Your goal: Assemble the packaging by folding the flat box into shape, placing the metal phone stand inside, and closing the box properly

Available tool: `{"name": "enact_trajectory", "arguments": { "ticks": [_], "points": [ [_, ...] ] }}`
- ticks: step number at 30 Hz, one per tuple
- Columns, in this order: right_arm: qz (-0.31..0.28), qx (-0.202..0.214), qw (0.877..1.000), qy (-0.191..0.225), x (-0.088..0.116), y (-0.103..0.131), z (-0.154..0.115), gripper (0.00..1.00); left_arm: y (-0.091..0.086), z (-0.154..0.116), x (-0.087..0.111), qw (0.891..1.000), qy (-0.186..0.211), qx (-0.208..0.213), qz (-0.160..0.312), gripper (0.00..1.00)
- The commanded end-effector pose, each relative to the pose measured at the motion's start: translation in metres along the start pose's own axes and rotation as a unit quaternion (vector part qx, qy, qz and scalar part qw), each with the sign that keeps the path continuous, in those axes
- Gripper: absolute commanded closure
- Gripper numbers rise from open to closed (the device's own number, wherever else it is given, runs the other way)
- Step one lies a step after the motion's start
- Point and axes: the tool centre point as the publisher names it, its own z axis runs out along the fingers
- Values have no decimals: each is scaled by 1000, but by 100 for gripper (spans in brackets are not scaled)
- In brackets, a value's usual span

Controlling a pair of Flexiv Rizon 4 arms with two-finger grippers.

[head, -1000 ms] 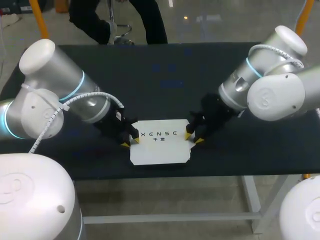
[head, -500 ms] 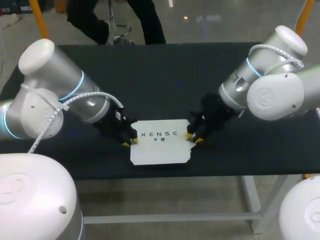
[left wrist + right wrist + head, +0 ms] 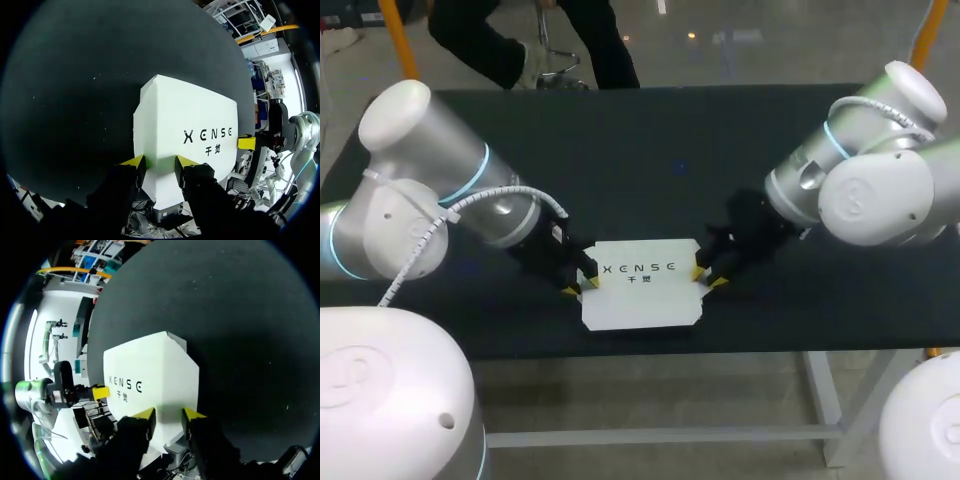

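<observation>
The white box (image 3: 640,283) lies flat and closed, print side up, close to the table's front edge. My left gripper (image 3: 580,285) is at its left end and my right gripper (image 3: 705,277) at its right end. In the left wrist view the two yellow tips of the left gripper (image 3: 160,162) stand apart, against the near end of the box (image 3: 195,130). The right wrist view shows the same for the right gripper (image 3: 169,415) at the other end of the box (image 3: 150,375). Each gripper has its end of the box between its two tips. No phone stand is in view.
The black table (image 3: 650,150) stretches bare behind the box. Its front edge runs just below the box. Both arms lean in low from the sides.
My right arm's elbow has shifted a little outward to the right. The box and both grippers' tips stay at the same spots.
</observation>
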Motion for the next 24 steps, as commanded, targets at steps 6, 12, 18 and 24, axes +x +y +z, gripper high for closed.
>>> {"name": "enact_trajectory", "arguments": {
  "ticks": [6,12,18,24],
  "points": [
    [-2,3,1000,22,-4,-2,-1,61,3,9,-4,1000,16,9,10,53],
    [-3,6,999,34,-4,2,2,60,3,9,-5,999,33,10,18,53],
    [-6,7,999,39,-3,4,6,59,3,10,-5,999,40,9,22,53],
    [-6,4,999,45,-3,5,9,58,3,10,-4,999,45,7,27,53]
  ]
}}
